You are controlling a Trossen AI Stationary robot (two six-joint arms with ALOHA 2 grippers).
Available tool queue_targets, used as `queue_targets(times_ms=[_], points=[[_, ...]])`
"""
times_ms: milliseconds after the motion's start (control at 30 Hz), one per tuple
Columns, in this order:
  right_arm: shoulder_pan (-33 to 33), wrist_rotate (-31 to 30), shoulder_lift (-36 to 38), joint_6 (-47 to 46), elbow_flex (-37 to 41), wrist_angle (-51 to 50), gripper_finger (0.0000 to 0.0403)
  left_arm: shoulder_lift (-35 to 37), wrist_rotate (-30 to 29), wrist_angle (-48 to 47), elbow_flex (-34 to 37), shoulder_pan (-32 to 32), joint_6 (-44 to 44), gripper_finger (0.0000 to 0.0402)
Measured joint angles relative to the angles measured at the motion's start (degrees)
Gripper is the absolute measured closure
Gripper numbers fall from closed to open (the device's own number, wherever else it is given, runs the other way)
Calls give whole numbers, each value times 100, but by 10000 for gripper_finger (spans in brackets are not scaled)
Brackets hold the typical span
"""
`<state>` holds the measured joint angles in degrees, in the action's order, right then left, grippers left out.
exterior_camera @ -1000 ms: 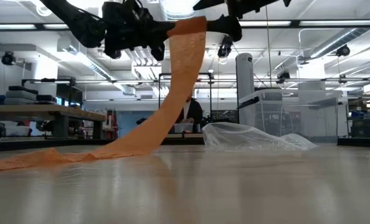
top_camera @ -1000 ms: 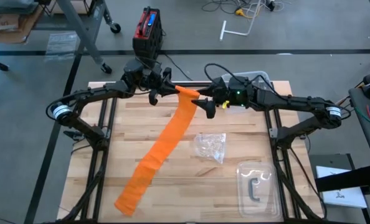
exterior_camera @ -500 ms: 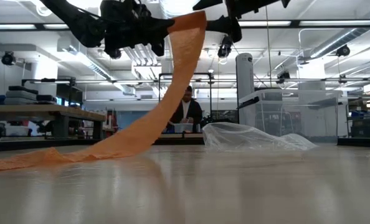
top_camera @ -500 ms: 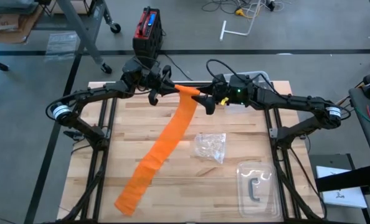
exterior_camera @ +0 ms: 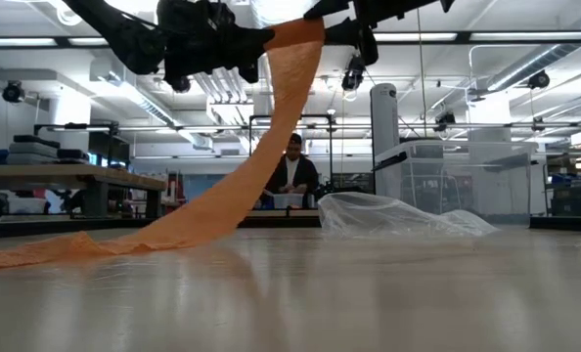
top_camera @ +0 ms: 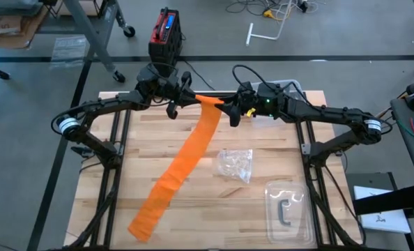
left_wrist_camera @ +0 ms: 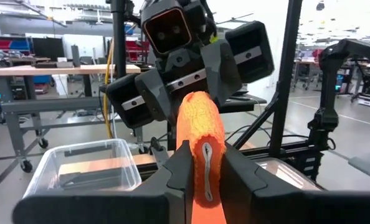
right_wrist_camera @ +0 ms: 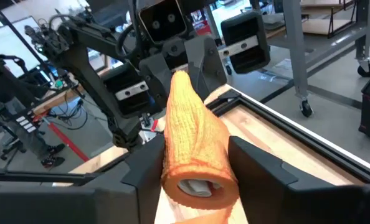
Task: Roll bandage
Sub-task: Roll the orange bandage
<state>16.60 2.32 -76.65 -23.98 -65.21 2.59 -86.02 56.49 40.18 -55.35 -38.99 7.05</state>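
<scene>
From above, I hold the bandage (top_camera: pixel 193 150) up at the table's far edge, my left gripper (top_camera: pixel 185 100) and right gripper (top_camera: pixel 229 111) meeting at its top end so the loose band trails down toward the near corner.

At table height, the strip hangs from both grippers and its tail lies flat on the wood (slack for winding).

My left wrist camera shows my fingers pinching the orange end (left_wrist_camera: pixel 200 134).

My right wrist camera shows the small started roll (right_wrist_camera: pixel 191 149) between my fingers, which flank it closely; I cannot tell if they press yet.
</scene>
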Motion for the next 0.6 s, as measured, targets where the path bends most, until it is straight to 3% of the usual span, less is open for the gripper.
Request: queue_targets(times_ms=[400,600], points=[[20,-92,-3,455,0,2,289,0,-66,25,0,20,97,354],[20,-263,-3,763,0,2,312,0,-386,23,0,-67,419,321]])
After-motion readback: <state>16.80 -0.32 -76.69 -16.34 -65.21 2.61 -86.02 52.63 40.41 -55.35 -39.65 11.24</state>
